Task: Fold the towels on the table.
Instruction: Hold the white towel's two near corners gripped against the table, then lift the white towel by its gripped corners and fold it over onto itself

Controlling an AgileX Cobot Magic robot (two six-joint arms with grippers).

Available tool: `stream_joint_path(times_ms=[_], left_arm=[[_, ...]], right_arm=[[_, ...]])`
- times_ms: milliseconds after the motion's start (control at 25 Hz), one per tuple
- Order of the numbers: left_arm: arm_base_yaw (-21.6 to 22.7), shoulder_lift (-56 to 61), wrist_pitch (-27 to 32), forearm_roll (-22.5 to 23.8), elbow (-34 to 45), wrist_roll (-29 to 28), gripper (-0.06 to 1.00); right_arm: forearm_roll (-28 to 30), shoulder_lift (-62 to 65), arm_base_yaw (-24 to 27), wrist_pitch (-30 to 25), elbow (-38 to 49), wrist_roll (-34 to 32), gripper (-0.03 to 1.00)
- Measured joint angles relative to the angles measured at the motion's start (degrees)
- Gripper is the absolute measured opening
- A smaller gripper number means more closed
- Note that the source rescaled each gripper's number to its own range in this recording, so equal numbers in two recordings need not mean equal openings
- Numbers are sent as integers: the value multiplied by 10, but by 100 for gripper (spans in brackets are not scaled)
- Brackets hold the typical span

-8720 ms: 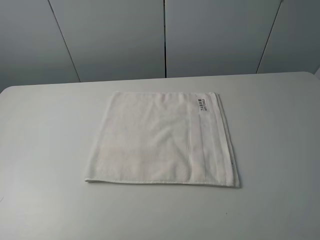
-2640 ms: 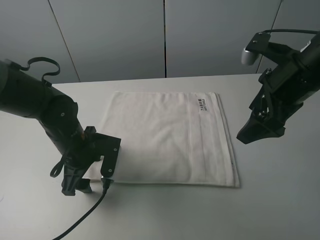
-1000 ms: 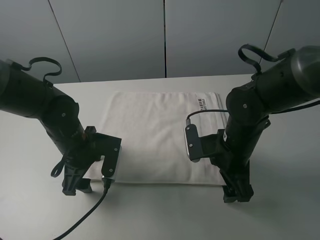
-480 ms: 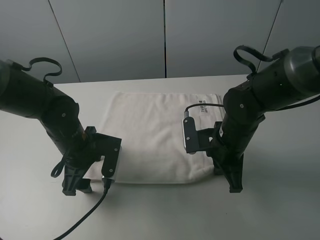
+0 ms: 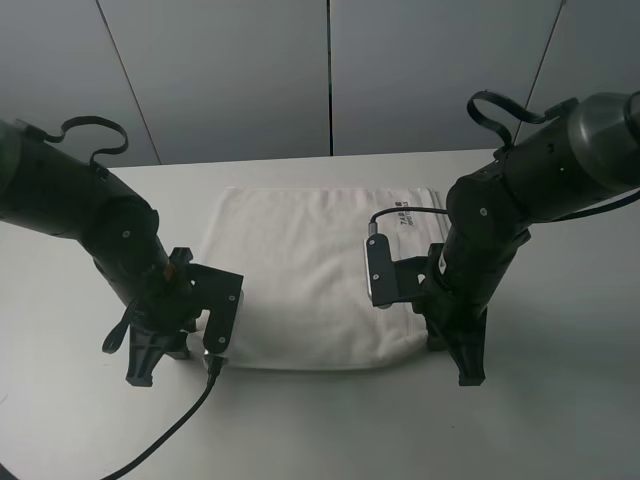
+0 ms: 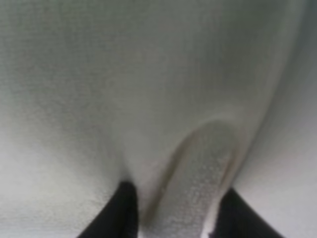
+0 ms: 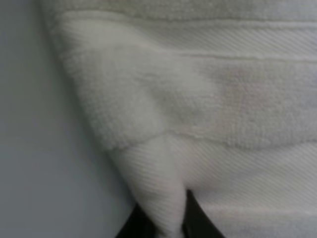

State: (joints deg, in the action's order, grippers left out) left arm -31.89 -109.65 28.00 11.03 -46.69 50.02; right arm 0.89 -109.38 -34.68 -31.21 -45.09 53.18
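Observation:
The white towel lies flat in the middle of the white table, its dark label at the far right corner. My left gripper is down at the towel's near left corner. In the left wrist view it is closing on a raised ridge of towel between dark fingers. My right gripper is at the near right corner. In the right wrist view it is shut on the pinched, banded corner of the towel.
A black cable trails from the left arm toward the table's front edge. Grey wall panels stand behind the table's back edge. Bare tabletop lies on both sides of the towel and in front of it.
The right gripper has closed on the near right corner and drawn it slightly inward, bunching the edge. The left arm has moved down and across to the near left corner.

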Motion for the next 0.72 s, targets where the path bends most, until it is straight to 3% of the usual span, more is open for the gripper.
stream_joint_path(times_ms=[120,200,400,720], left_arm=[[-1,-1,-15,29,0,-28,11],[-1,-1,-23,39,0,-49,1],[-1,-1,-34,51,0,-88,0],[-10,3,-33,51,0,-93,0]], right_arm=[[-2,0,0,0,0,0,0],[-9,0,0,0,0,0,0],[-19,0,1,0,0,-2,0],[-24,0,1,0,0,-30,0]])
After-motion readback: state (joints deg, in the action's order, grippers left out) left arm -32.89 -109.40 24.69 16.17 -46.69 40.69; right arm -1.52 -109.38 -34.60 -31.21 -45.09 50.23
